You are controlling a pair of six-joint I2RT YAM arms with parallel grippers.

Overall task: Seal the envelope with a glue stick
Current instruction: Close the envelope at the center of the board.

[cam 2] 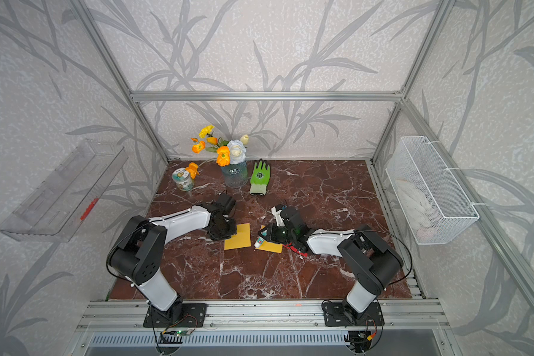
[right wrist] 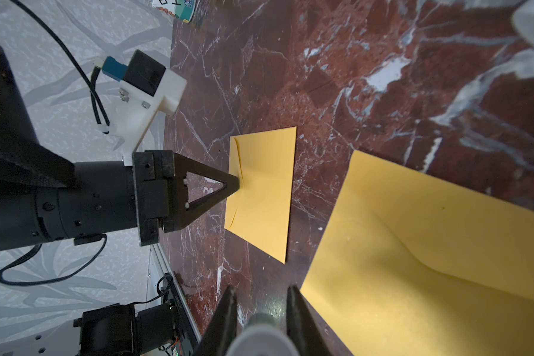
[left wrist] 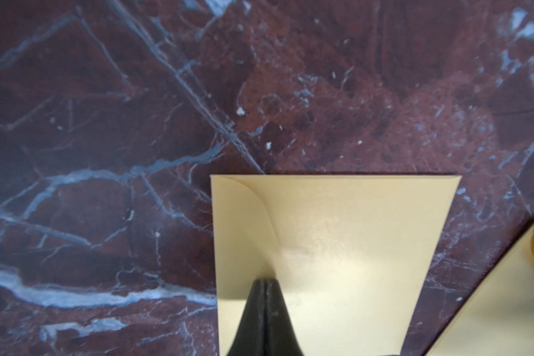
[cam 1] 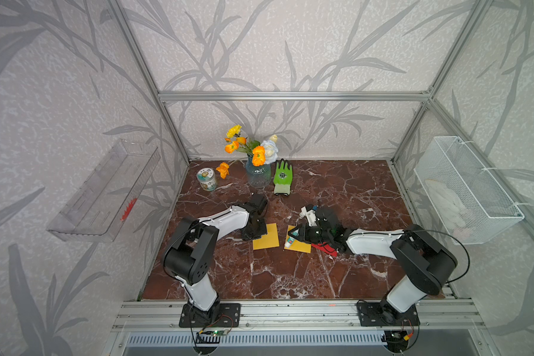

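— Well, where's the small white glue stick [cam 1: 290,242] with teal print?
— Clamped between the right gripper's [right wrist: 261,289] fingers, at the yellow paper envelope's [cam 1: 302,246] edge; in the wrist view it is blurred and cut off.
— And the left gripper [left wrist: 265,282]?
— Fingers pressed together, tips on the other yellow envelope [cam 1: 267,239].

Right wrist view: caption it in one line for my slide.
Closed left gripper rests its tip on one yellow envelope; right gripper holds the glue stick beside a second envelope.
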